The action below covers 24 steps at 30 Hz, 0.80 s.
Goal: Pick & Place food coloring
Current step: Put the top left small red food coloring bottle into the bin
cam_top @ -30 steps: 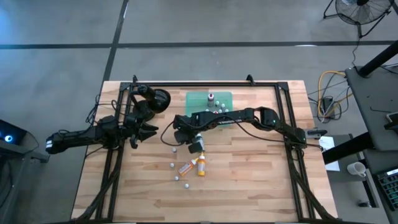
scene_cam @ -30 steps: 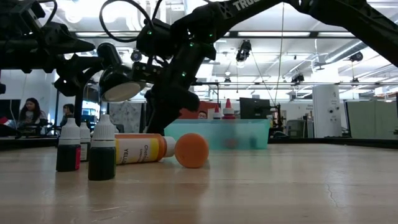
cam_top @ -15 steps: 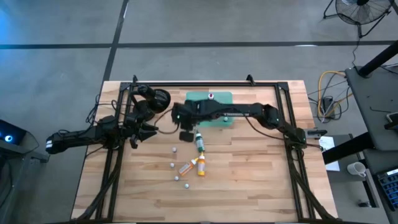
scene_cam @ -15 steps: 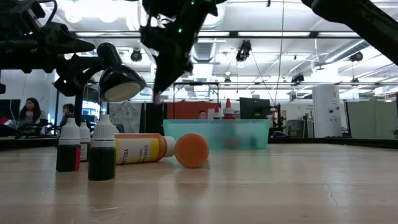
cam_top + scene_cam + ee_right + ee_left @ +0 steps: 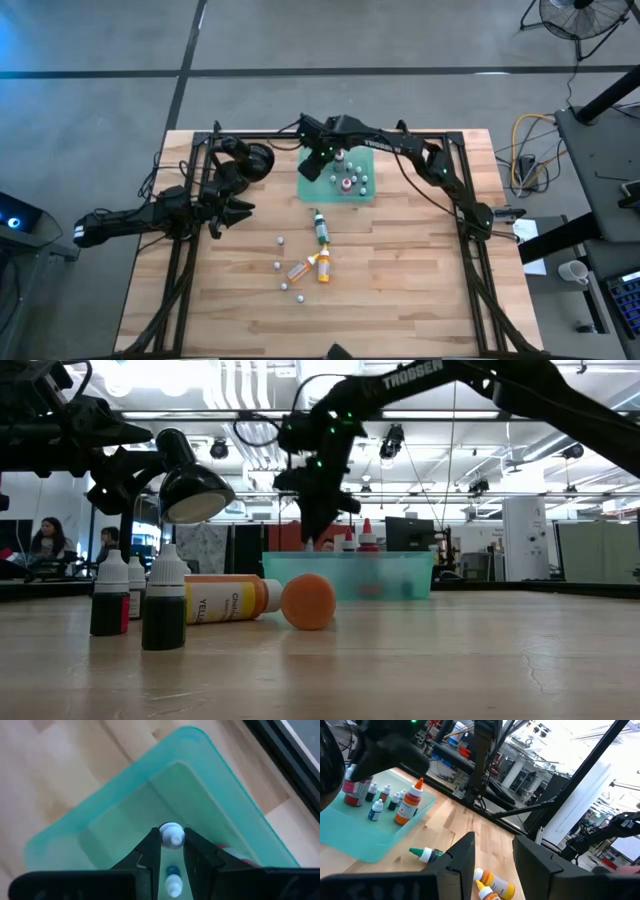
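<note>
From above, the right claw [image 5: 314, 163] is seen over the left part of the green tray [image 5: 364, 192] at the far side of the desk [image 5: 420, 280]. Several small bottles [image 5: 352, 179] stand in the tray. On the bare wood nearer the middle, a green bottle [image 5: 320, 227] lies on its side, and two orange-yellow bottles [image 5: 312, 266] lie just beside each other below it. Small white-capped bottles [image 5: 280, 265] are scattered near them. The left claw [image 5: 238, 210] is held over the left part of the desk, well apart from the tray.

At desk height, two dark upright bottles [image 5: 165, 605] are seen at the left, with an orange-yellow bottle [image 5: 262, 600] lying on its side behind them. The right claw [image 5: 308, 538] hangs above the tray's [image 5: 400, 575] left end.

From the left wrist, the left claw [image 5: 492, 851] is seen partly open and empty, with the tray [image 5: 350, 832] and its bottles [image 5: 408, 802] beyond it.

From the right wrist, the right claw [image 5: 172, 845] is seen closed on a small white-capped bottle [image 5: 171, 835] above the tray [image 5: 125, 820]
</note>
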Tool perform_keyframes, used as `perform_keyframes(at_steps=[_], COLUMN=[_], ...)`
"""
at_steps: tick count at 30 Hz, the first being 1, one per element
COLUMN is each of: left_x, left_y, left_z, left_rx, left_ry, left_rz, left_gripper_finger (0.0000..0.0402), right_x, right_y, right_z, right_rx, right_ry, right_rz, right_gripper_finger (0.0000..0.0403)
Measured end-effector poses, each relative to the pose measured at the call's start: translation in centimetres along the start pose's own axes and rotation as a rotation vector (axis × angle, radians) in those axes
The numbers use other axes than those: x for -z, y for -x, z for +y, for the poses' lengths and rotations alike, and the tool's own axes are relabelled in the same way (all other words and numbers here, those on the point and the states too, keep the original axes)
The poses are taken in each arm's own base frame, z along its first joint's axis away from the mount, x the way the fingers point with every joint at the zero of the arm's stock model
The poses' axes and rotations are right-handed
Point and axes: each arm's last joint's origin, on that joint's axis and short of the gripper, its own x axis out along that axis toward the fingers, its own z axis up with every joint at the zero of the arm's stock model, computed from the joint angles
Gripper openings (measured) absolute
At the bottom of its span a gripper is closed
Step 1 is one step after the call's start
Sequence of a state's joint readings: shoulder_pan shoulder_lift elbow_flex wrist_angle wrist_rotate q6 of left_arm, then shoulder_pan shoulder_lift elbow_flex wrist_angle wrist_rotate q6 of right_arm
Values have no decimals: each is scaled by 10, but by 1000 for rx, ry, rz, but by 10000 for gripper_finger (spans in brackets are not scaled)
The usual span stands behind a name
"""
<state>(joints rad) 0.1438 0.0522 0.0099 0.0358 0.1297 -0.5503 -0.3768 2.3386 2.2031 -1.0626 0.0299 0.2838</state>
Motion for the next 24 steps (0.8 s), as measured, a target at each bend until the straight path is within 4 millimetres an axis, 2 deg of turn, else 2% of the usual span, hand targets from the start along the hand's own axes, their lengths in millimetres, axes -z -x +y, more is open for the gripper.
perform_keyframes(at_steps=[5, 8, 11, 14, 24], left_x=[0, 0, 0, 0, 0], left_y=[0, 0, 0, 0, 0], left_z=[0, 0, 0, 0, 0], left_rx=[0, 1, 0, 0, 0], left_ry=[0, 0, 0, 0, 0], left_rz=[0, 0, 0, 0, 0], left_gripper_finger=[106, 106, 106, 106, 106], right_x=[4, 9, 14, 17, 13], right_y=[-14, -22, -27, -31, -39], right_z=[-6, -2, 5, 8, -15], right_rx=[6, 22, 126, 158, 76], right_ry=[68, 208, 388, 486, 458], right_rz=[16, 20, 18, 25, 25], right_gripper_finger=[59, 59, 59, 59, 59])
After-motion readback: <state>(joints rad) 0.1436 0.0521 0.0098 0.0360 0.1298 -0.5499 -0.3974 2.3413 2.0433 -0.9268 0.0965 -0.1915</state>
